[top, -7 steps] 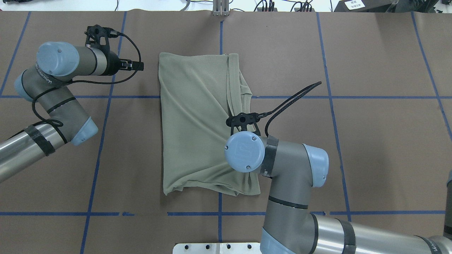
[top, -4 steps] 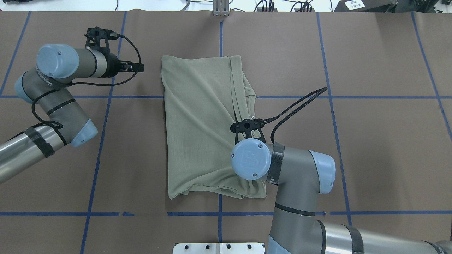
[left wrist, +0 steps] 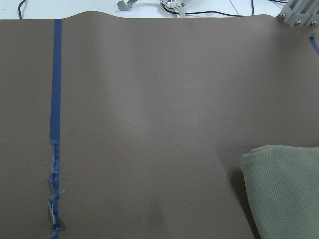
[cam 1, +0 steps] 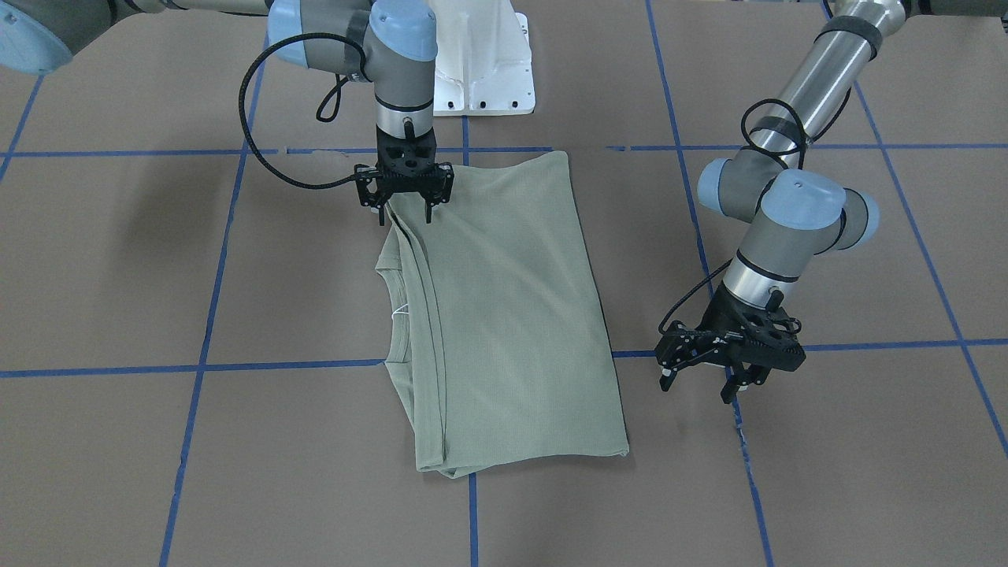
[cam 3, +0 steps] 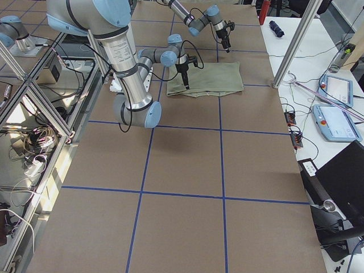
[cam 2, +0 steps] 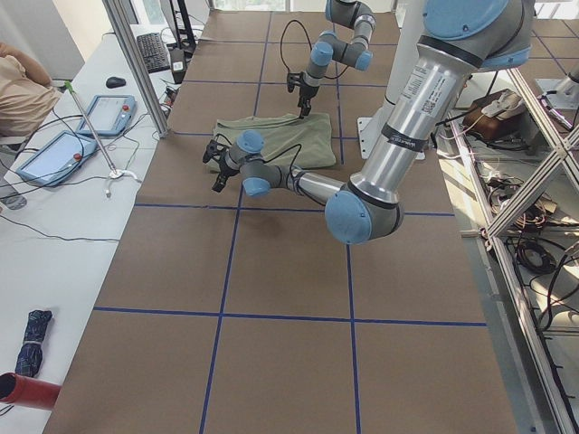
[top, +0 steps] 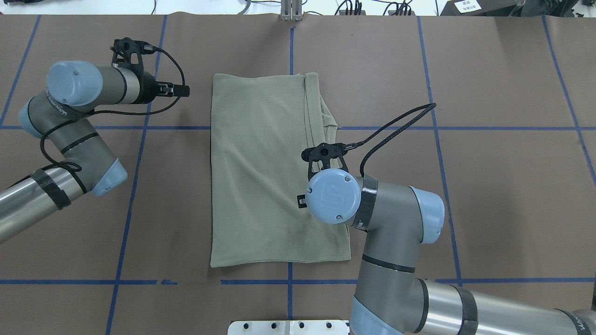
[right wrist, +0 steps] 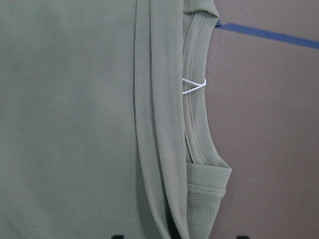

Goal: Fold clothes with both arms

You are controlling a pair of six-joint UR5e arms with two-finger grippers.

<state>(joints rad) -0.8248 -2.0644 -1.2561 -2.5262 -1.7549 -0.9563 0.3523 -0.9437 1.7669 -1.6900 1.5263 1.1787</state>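
Plainly, the left gripper (cam 1: 697,378) is standing clear of the work. It hangs over bare brown table (top: 489,186) near the far left corner of the garment, with its jaws apart and nothing between them. Its wrist camera takes in mostly paper, a blue tape line (left wrist: 55,99) and a single corner of cloth, which suggests it is parked so as not to snag or shade the fabric. In the middle of the table lies the sage-green shirt (top: 260,167), flat and folded lengthwise into a long rectangle with no sleeve showing. Along its right-hand long edge the layers stack in narrow ridges, and the ribbed collar (right wrist: 199,99) peeks out from under them with the white string loop (right wrist: 193,85) across it, so the neck sits at the side of the bundle, not at an end. Over the near stretch of that same layered edge, the right gripper (cam 1: 405,216) points straight down with its jaws apart, one finger about at the cloth's border and the other over the fabric. It clamps nothing, and whether the tips touch the knit cannot be told. The lengthwise fold looks done, and a crosswise fold would probably need both grippers at one short end.
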